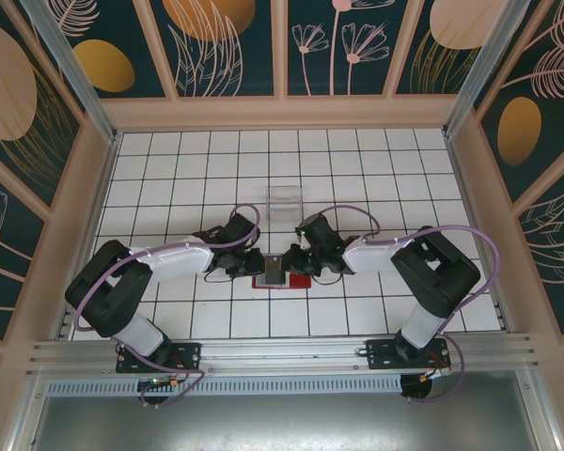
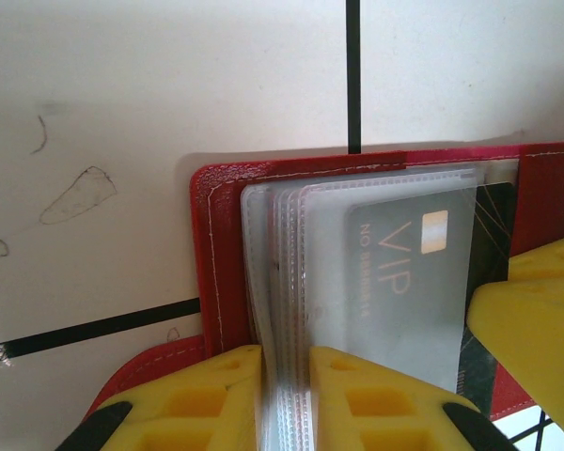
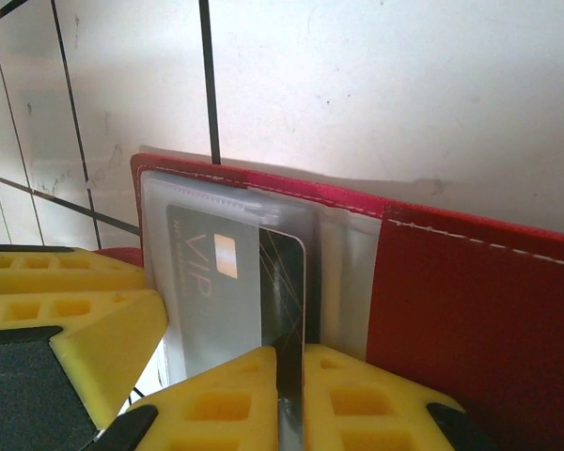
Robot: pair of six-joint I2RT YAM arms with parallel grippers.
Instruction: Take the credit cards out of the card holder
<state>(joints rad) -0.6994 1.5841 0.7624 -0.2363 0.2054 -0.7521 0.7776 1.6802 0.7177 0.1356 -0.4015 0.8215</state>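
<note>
Pinching the credit card, right gripper is clenched — left wrist view shows left gripper grasping the card holder

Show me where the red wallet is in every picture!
Top external: card holder low centre, between left gripper and right gripper.
Left wrist: card holder borders the clear sleeves, left and top.
Right wrist: card holder spans top and right.
Shared landmark: the VIP card, a grey patch from above.

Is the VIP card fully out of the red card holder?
No, the VIP card sits mostly inside a clear sleeve of the red card holder, its edge in the right claw.
</note>
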